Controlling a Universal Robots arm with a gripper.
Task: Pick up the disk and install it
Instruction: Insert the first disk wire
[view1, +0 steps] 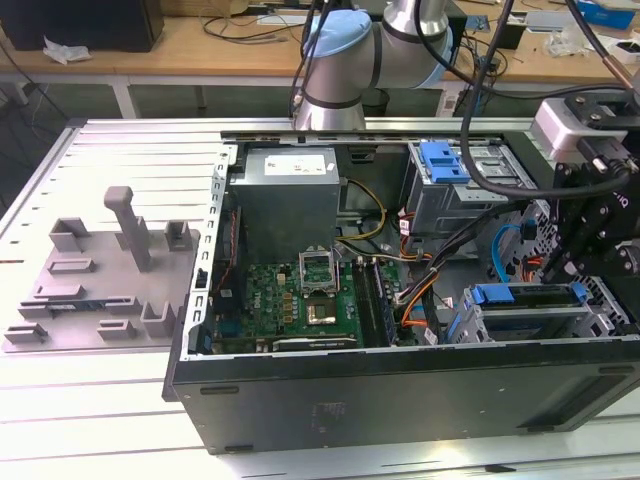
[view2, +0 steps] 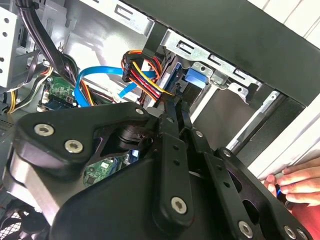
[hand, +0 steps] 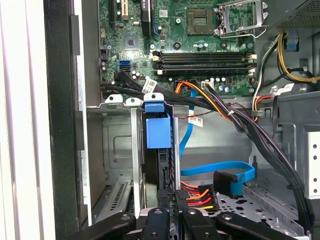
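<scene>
The claw (view2: 174, 102), whose grip I cannot tell, sits at the end of the disk (hand: 159, 131) standing edge-on in its bay (hand: 117, 145), where a skewed push could jam it or snag the wires (hand: 196, 197) just beside.

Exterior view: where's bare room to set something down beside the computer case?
Free: the table on the near side of the case and gray tray, and the strip beyond the tray. Crowded: inside the case, where cables run across to the drive bays.
</scene>
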